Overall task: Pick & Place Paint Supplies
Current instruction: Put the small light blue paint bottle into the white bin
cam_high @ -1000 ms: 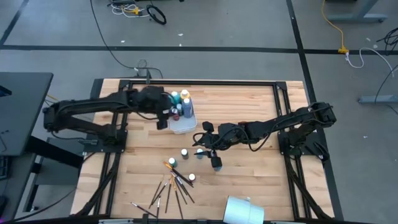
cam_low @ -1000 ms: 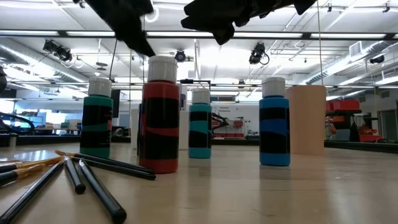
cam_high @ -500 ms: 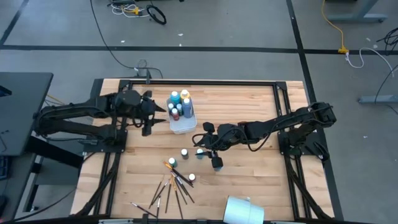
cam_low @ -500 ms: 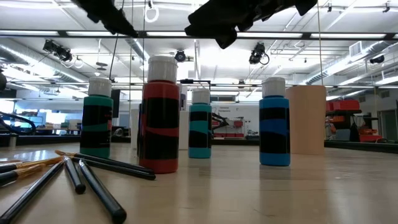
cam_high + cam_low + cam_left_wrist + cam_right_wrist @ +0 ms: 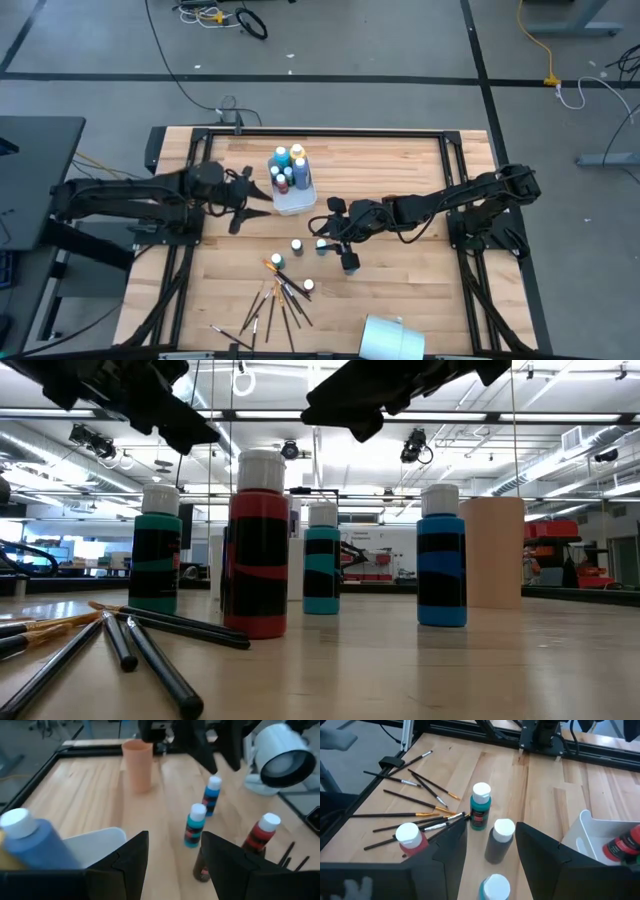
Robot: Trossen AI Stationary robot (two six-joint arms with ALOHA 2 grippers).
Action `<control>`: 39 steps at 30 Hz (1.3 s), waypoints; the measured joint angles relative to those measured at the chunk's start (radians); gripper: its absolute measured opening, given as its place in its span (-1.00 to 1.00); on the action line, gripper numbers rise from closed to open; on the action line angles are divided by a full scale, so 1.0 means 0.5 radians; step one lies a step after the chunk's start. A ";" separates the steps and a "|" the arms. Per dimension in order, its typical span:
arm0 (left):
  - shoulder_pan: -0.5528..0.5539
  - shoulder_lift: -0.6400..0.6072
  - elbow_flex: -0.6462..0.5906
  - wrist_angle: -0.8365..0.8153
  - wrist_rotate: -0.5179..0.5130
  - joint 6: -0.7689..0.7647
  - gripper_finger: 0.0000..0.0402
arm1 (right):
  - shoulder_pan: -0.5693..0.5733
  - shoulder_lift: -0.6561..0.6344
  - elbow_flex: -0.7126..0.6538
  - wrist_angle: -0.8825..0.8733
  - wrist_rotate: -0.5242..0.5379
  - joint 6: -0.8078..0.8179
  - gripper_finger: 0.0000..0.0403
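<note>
Right gripper [image 5: 333,232]: fingers spread, empty, hovering above loose bottles near table centre; dark bottle [image 5: 500,840] straight ahead between the fingers in right wrist view.
Left gripper [image 5: 250,190]: fingers spread, nothing held, at 9 o'clock of white bin [image 5: 293,203], just beside it.
White bin: at 12 o'clock of table centre; several bottles already inside, blue [image 5: 35,842] and red among them.
Loose bottles: teal bottle [image 5: 480,806] and red bottle [image 5: 411,839] standing upright nearest the brushes; blue bottle [image 5: 441,556] upright toward the right gripper; four or five left on the wood.
Brushes [image 5: 275,300]: scattered flat at 6 o'clock of centre, tips crossing, untouched.
White cup [image 5: 137,764]: lying on its side near the 5 o'clock table edge in the high view.
Table [image 5: 400,170]: pale wood, black frame.
Stage, judged: partway; bottles half sorted, brushes not yet started.
Risk 1: descending on dark bottle, finger clipping teal bottle or its neighbour; cause, tight spacing.
Risk 2: toppled bottle rolling into brushes, scattering them.
Risk 3: off-centre grip on a round bottle, slipping out during carry.
Risk 4: arms meeting at the bin; cause, left gripper parked beside it.
</note>
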 joint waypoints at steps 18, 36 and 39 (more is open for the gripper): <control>-0.001 0.004 -0.146 0.175 0.059 0.004 -0.05 | 0.000 0.106 -0.002 -0.090 0.053 0.000 -0.15; -0.001 0.004 -0.146 0.178 0.052 0.003 -0.05 | -0.035 0.306 -0.001 -0.097 0.105 0.107 -0.15; -0.001 0.004 -0.146 0.178 0.051 0.002 -0.05 | -0.047 0.325 -0.001 -0.103 0.105 0.108 -0.15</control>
